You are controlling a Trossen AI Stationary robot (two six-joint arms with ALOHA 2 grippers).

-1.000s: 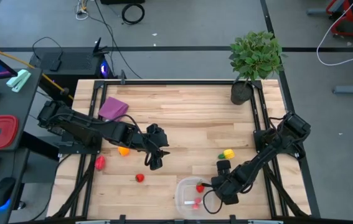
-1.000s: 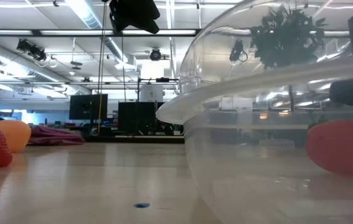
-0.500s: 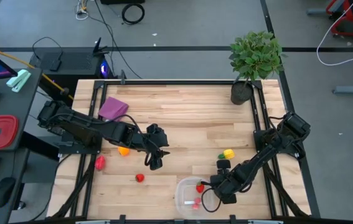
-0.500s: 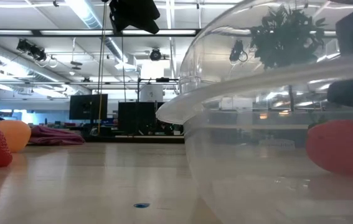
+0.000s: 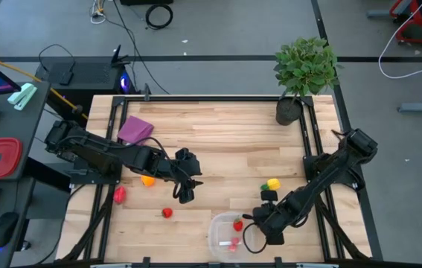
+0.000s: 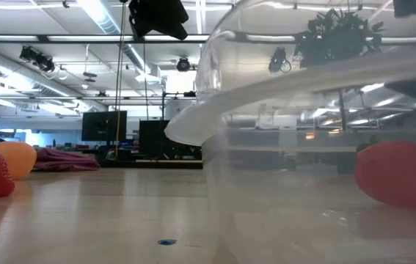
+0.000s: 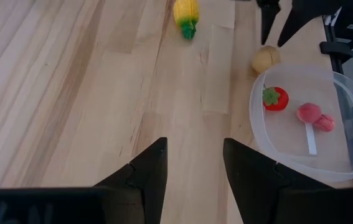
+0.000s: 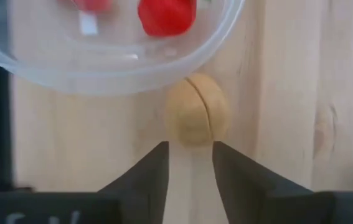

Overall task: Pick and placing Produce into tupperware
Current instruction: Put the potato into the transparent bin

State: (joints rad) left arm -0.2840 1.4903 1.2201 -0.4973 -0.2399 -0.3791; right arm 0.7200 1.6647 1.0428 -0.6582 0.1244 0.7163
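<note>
**Even light overhead, blur up close**

From above, my table (image 5: 218, 141) sits in flat, even light with only faint shadows under my arms. At table height, long ceiling lights (image 6: 97, 15) glare brightly, and the tupperware (image 6: 318, 147) looms soft, smeared and reflective. Past my right wrist, the tan ball (image 8: 196, 117) looks out of focus and the wood washed pale.

The tupperware (image 5: 226, 233) sits at the near edge of the bench (image 5: 218, 141). Inside it lie a strawberry piece (image 7: 275, 99) and a lollipop piece (image 7: 313, 116). Just beside its rim, on the plant side, lies a round potato piece (image 8: 197, 116), with the right end effector (image 8: 188, 165) just short of it. Farther toward the plant (image 5: 306, 71) lies a corn piece (image 5: 272, 183). Left of the tupperware lies another strawberry (image 5: 167, 213) (the left end effector (image 5: 184, 195) hangs just behind it), then two more pieces (image 5: 120, 194) and a folded cloth (image 5: 135, 130) farther back.
</note>
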